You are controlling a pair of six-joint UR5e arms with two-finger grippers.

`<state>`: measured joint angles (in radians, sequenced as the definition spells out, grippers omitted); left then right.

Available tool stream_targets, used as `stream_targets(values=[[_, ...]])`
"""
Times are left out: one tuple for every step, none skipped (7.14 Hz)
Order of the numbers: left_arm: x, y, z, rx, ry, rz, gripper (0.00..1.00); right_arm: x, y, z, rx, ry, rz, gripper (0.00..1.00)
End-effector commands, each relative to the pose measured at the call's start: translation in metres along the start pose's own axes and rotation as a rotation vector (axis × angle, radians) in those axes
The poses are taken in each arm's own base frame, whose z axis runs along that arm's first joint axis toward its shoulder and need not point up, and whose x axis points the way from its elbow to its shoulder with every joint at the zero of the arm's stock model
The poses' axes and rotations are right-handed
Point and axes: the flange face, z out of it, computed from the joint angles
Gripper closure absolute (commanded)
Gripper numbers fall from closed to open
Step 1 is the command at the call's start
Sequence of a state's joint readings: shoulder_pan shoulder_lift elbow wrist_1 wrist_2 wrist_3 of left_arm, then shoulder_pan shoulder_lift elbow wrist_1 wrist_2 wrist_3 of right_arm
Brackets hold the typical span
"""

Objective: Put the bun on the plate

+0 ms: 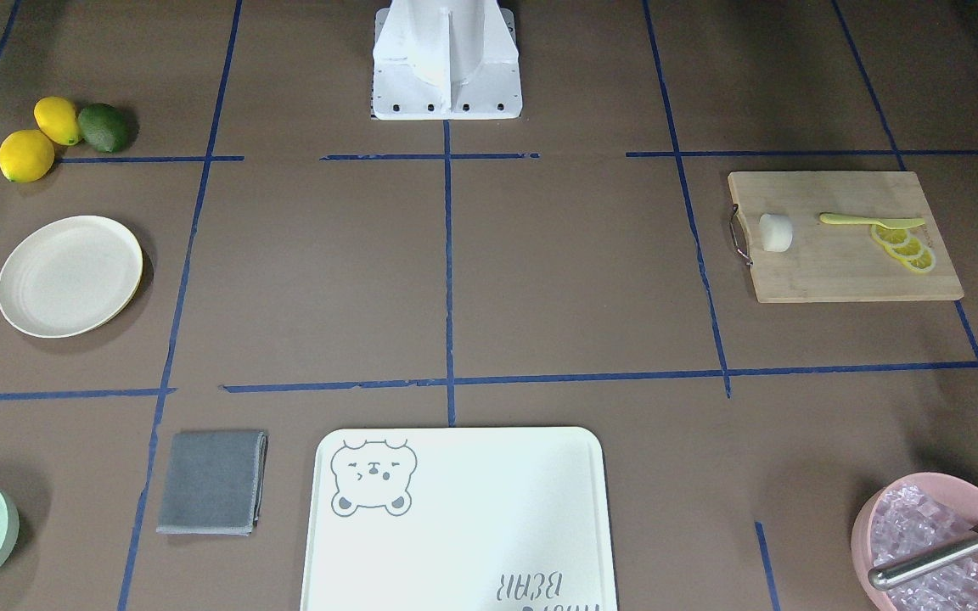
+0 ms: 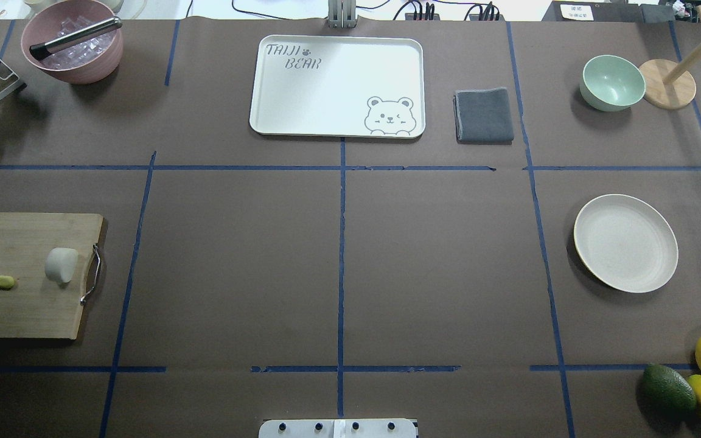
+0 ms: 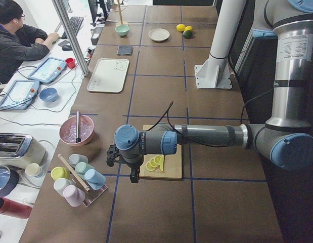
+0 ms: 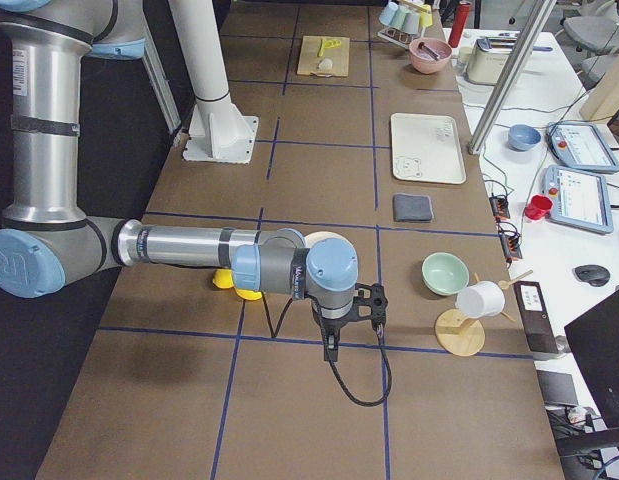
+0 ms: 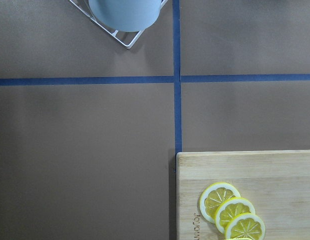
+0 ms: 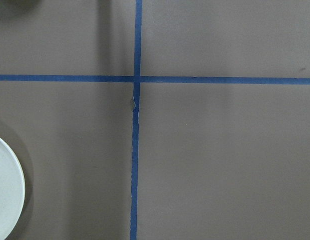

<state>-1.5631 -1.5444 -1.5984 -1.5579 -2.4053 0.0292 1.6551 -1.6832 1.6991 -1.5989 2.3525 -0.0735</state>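
The small white bun lies on its side on a wooden cutting board, near the board's metal handle. The round cream plate sits empty at the opposite end of the table; its edge shows in the right wrist view. My left gripper hangs high beyond the board's outer end, and only the exterior left view shows it. My right gripper hangs high past the plate, seen only in the exterior right view. Whether either is open or shut I cannot tell.
Lemon slices and a yellow-green spoon share the board. A bear-print tray, grey cloth, green bowl, pink ice bowl, two lemons and an avocado lie around. A person sits at the side desk.
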Motion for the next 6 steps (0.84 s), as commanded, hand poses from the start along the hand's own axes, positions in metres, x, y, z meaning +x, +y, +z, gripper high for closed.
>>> stream_targets(values=[[0.000,0.000,0.000,0.002,0.001,0.002,0.00,0.000,0.000,0.000,0.002,-0.008,0.002,0.00],[0.001,-0.001,0.000,0.004,0.001,0.004,0.00,-0.001,0.001,0.001,0.002,-0.014,0.008,0.00],[0.002,-0.001,-0.002,0.007,0.001,0.007,0.00,-0.007,-0.003,-0.001,0.006,-0.020,-0.003,0.00],[0.002,-0.001,-0.002,0.007,0.001,0.008,0.00,-0.036,-0.016,0.004,-0.007,-0.063,-0.052,0.00],[0.002,-0.001,-0.002,0.008,0.001,0.009,0.00,-0.056,-0.049,-0.010,0.015,-0.072,-0.066,0.00],[0.003,-0.001,-0.002,0.011,0.000,0.012,0.00,-0.048,-0.048,0.009,-0.007,-0.126,-0.046,0.00]])
